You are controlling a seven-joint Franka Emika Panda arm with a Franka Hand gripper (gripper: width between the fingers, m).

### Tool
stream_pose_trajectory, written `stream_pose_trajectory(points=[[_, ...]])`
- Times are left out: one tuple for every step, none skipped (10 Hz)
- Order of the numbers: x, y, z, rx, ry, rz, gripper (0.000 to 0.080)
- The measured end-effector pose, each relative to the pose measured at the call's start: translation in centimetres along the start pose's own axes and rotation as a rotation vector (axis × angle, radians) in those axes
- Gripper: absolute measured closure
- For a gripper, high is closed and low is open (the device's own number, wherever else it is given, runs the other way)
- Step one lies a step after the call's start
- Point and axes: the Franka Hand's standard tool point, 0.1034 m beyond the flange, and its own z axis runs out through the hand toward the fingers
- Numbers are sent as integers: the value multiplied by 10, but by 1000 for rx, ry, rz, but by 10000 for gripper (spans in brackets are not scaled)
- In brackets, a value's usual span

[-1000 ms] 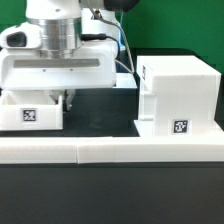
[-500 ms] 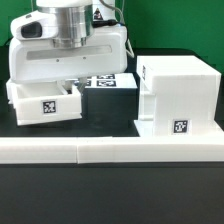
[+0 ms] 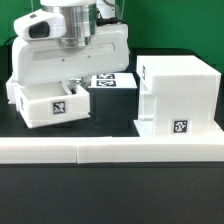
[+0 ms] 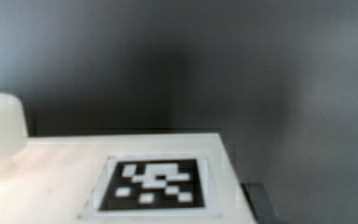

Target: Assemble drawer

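Housing (image 3: 175,85): one, upright, at 3 o'clock in exterior view; interior not visible.
Tray (image 3: 35,108): one in view, tilted, at 9 o'clock from housing, apart from it; contents not visible.
Tags: one tray tag (image 3: 62,105), two housing tags (image 3: 181,127).
Gripper (image 3: 72,90): reaches into tray at 12 o'clock edge, jaws clamped on tray wall; gap hidden.
Marker board (image 3: 112,80): flat, behind, between tray and housing.
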Motion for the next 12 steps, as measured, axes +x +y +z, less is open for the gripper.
stream_pose_trajectory(points=[[8,-3,3,-4,-8,-109,757],[16,-4,2,-18,-14,-209,757],[20,-4,0,-30,-20,-287,757],[19,-2,-1,-34,-20,-355,757],[17,0,0,-32,-23,-407,757],[17,0,0,-31,-25,-445,757],[16,0,0,-31,-27,-505,757],[16,1,1,-36,-33,-584,757],[19,0,2,-49,-39,-679,757],[21,-1,3,-53,-50,-788,757],[21,-1,3,-49,-60,-847,757],[19,1,3,-49,-67,-923,757]])
